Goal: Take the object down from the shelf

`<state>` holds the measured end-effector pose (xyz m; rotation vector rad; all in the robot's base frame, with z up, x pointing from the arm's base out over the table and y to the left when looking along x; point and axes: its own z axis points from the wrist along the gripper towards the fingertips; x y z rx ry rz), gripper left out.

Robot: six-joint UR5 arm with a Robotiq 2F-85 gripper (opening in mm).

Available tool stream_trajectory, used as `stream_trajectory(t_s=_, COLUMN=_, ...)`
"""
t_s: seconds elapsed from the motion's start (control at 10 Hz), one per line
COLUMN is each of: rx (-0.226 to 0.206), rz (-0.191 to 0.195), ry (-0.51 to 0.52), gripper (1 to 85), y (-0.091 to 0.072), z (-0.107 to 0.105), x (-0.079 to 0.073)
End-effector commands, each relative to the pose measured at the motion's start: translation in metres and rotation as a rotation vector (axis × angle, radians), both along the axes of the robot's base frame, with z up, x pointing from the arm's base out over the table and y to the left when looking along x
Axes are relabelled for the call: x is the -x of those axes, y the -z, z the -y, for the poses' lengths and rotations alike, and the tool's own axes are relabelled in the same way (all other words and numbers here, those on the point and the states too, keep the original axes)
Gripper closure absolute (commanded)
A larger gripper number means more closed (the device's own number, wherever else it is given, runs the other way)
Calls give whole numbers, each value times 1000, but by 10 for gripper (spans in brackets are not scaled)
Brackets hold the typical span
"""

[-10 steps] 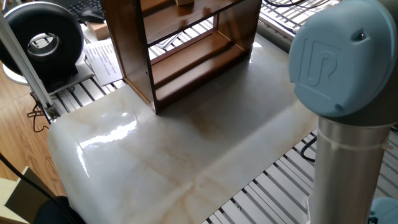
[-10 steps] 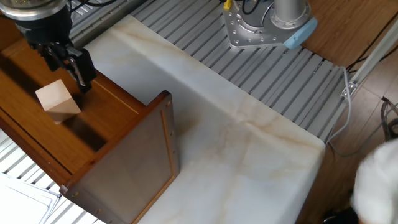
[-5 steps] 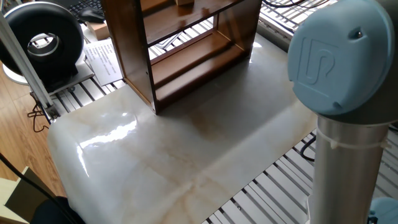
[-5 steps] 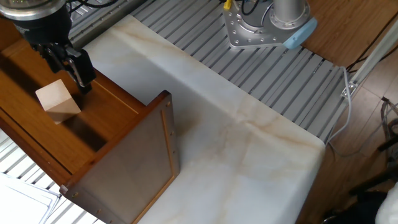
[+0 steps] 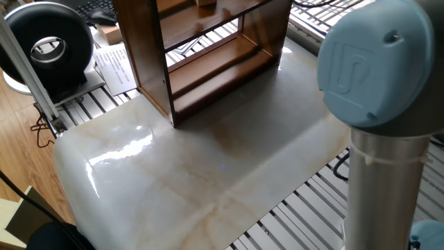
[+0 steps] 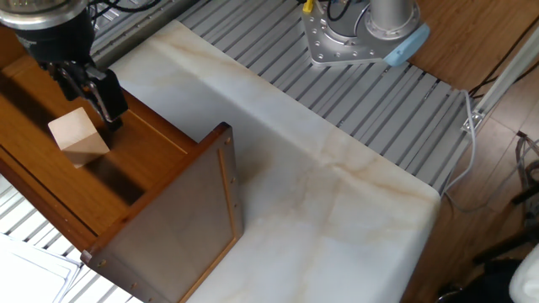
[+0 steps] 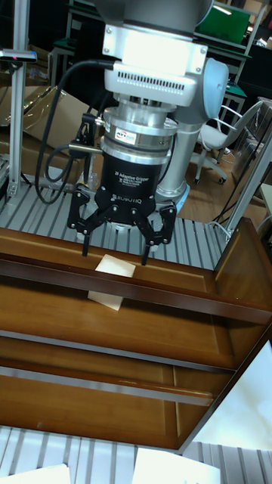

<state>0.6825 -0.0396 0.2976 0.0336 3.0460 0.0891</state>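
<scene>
Pincer (image 7: 114,253) shifted slightly across last second in the other fixed view, fingers easing closer over block; block itself unmoved. Reads as final alignment before descent, grasp not yet made. Block (image 7: 110,281) sits on upper board of shelf (image 7: 227,295), nothing lifted. Arm pose: wrist vertical, tool pointing straight down above shelf top, fingers (image 6: 108,99) spread wide, tips just above and straddling block line, not touching. Worktop (image 5: 208,173) below bare, ready as drop spot.
</scene>
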Motion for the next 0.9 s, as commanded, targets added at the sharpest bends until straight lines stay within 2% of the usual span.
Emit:
stream_trajectory(t_s=0.0, rx=-6, rz=-16, ry=-8, gripper=23, y=0, z=-11, x=-21)
stream_trajectory(t_s=0.2, rx=-3, rz=-11, ry=-15, gripper=33, y=11, z=-8, x=-26)
stream_trajectory(t_s=0.5, rx=7, rz=-12, ry=-9, gripper=63, y=21, z=-2, x=-22)
stream_trajectory(t_s=0.6, rx=14, rz=-12, ry=-6, gripper=113, y=24, z=1, x=-19)
stream_trajectory(t_s=0.7, rx=11, rz=1, ry=-9, gripper=330, y=28, z=2, x=-17)
stream_trajectory(t_s=0.8, rx=11, rz=6, ry=11, gripper=710, y=26, z=3, x=-13)
